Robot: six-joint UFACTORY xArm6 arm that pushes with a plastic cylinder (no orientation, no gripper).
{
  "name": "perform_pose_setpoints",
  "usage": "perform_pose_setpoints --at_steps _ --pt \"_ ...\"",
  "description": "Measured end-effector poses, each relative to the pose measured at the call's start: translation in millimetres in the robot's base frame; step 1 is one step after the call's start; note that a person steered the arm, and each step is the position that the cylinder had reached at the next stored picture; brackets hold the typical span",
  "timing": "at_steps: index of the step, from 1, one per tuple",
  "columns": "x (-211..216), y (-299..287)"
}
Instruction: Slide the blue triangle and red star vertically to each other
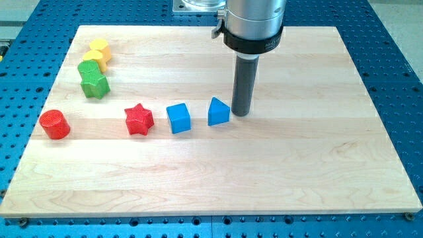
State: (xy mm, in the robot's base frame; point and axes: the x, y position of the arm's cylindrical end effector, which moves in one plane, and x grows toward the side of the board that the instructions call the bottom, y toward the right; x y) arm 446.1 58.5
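Note:
The blue triangle (218,112) lies near the middle of the wooden board (297,165). The red star (139,119) lies to its left, at about the same height in the view. A blue cube (178,118) sits between them. My tip (241,114) rests on the board just to the right of the blue triangle, touching or almost touching its right side. The rod rises from there to the grey arm at the view's top.
A red cylinder (54,124) lies at the left edge. At the upper left a green star (94,86), a green block (88,68) and a yellow block (99,50) are clustered together.

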Motion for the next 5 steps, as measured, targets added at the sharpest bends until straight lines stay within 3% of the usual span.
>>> perform_pose_setpoints --at_steps 1,2,3,4,5 --pt "52 20" --pt "100 4" --pt "99 -65" --pt "135 -66" --pt "136 -64"
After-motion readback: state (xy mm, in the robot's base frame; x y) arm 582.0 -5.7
